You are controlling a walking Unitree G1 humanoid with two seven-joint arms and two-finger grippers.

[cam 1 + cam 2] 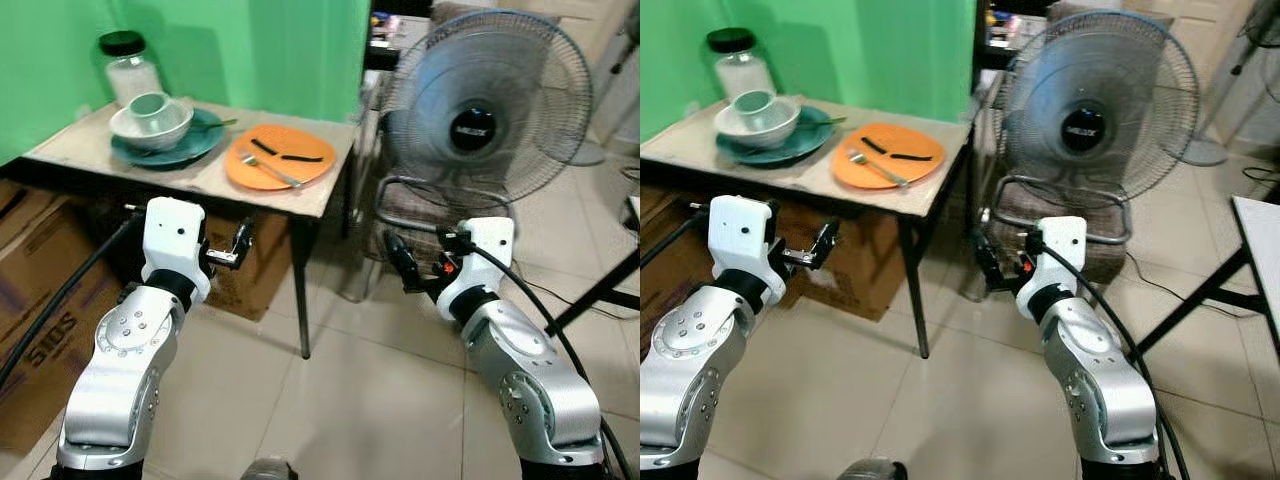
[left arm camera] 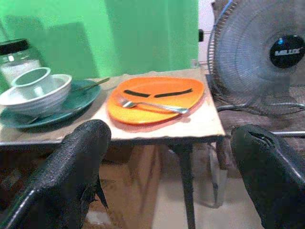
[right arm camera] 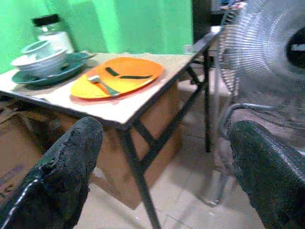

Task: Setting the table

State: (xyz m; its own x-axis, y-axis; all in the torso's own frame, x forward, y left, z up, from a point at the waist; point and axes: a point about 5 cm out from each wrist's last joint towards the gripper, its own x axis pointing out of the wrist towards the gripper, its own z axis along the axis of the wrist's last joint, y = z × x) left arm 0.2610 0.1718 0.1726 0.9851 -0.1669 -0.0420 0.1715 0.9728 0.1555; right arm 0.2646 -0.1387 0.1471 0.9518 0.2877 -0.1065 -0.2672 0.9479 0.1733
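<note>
Table (image 1: 215, 175) cut off at L edge; far R leg visible. Dark strips on the plate too small to ID. Orange plate (image 1: 280, 156) sits near table's R front corner, fork (image 1: 268, 170) lying across it w/ two dark strips. Beside it, toward the jar (image 1: 130, 68): teal plate (image 1: 168, 143) w/ white bowl (image 1: 150, 122) on it, cup (image 1: 152, 106) inside the bowl. L gripper (image 2: 167, 157) fingers spread wide, empty, low in front of table edge. R gripper (image 3: 167, 157) also spread, empty, near the fan (image 1: 485, 105). Bare tile floor (image 1: 350, 390) between arms; fan stands just R of table.
</note>
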